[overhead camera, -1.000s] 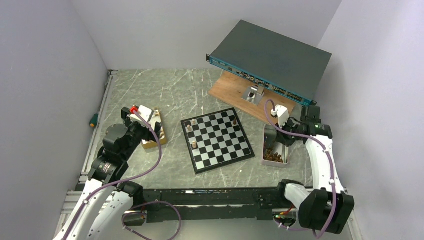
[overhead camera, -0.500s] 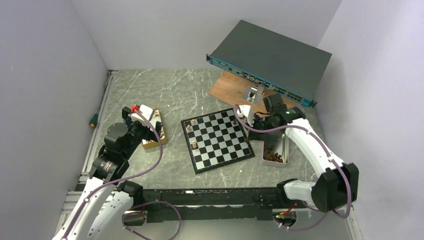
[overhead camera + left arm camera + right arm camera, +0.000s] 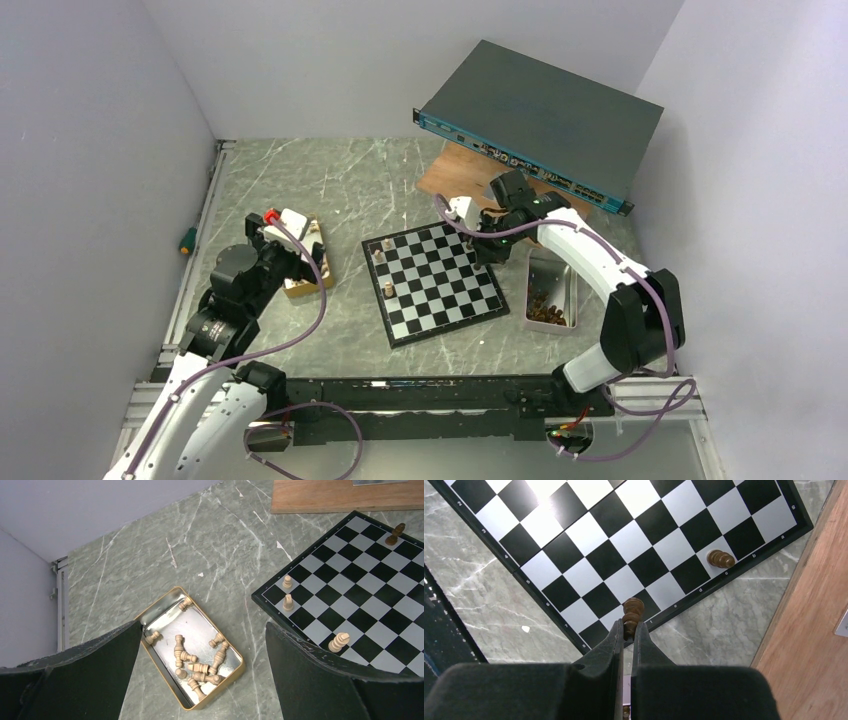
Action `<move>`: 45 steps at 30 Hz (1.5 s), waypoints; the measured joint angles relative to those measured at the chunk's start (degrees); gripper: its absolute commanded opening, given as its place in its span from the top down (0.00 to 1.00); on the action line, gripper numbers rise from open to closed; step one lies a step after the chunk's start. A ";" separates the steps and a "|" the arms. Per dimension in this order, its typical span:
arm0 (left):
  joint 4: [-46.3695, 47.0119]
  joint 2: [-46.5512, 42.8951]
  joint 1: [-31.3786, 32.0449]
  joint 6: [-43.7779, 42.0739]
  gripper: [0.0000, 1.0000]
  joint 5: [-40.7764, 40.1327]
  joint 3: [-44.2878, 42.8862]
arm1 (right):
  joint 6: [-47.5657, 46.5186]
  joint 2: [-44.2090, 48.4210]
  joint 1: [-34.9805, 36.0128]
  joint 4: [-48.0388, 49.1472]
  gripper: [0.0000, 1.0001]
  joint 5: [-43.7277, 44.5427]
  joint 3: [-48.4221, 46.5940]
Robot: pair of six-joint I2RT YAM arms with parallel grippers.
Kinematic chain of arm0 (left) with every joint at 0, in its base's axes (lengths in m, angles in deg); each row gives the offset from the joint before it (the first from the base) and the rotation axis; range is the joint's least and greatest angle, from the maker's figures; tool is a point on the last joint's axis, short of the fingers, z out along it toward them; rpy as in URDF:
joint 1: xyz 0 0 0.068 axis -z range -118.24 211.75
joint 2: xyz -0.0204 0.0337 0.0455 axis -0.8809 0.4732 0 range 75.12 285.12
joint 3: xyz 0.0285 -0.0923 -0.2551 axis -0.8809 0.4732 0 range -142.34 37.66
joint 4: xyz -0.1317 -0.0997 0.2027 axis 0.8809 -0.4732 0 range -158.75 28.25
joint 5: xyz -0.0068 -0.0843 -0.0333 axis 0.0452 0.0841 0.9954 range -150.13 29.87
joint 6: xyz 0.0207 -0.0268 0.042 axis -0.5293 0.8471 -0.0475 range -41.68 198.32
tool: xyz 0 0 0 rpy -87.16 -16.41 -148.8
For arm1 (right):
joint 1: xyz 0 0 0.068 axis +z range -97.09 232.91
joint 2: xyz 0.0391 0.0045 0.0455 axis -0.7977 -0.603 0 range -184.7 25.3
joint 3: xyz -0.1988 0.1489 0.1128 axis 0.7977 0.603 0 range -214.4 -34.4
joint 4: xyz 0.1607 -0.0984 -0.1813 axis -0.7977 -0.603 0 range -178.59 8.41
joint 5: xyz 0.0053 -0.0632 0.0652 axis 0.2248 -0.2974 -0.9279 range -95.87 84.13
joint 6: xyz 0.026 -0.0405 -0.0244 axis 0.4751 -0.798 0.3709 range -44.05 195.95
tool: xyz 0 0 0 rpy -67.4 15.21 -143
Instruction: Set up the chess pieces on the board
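The black and silvery-white board (image 3: 434,281) lies mid-table; it also shows in the left wrist view (image 3: 365,580) and right wrist view (image 3: 624,540). My right gripper (image 3: 628,630) is shut on a dark brown piece (image 3: 632,611) above the board's far right edge (image 3: 478,240). Another dark piece (image 3: 720,558) stands on that edge row. Three light tan pieces (image 3: 287,602) stand on the board's left side. My left gripper (image 3: 200,680) is open above a gold tin (image 3: 227,680) holding several light pieces (image 3: 200,667) lying down.
A grey tray (image 3: 551,290) with several dark pieces sits right of the board. A brown wooden plank (image 3: 450,175) and a dark rack unit (image 3: 540,115) lie behind. A screwdriver (image 3: 186,240) lies at the left rail.
My right arm swung left from the grey tray to the board's far right edge, carrying the dark piece. The left arm stayed in place.
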 measured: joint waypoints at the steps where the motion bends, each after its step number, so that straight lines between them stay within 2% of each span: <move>1: -0.02 0.00 0.00 0.00 0.01 0.00 0.00 | 0.26 -0.37 0.00 0.31 1.00 0.11 0.00; 18: 0.00 0.59 -0.15 0.00 0.01 0.00 0.00 | 2.91 -3.56 -0.04 5.16 1.00 3.98 2.91; 45: 0.00 0.59 -0.26 0.00 0.01 0.00 0.00 | 3.93 -6.45 -0.74 5.86 1.00 5.90 3.23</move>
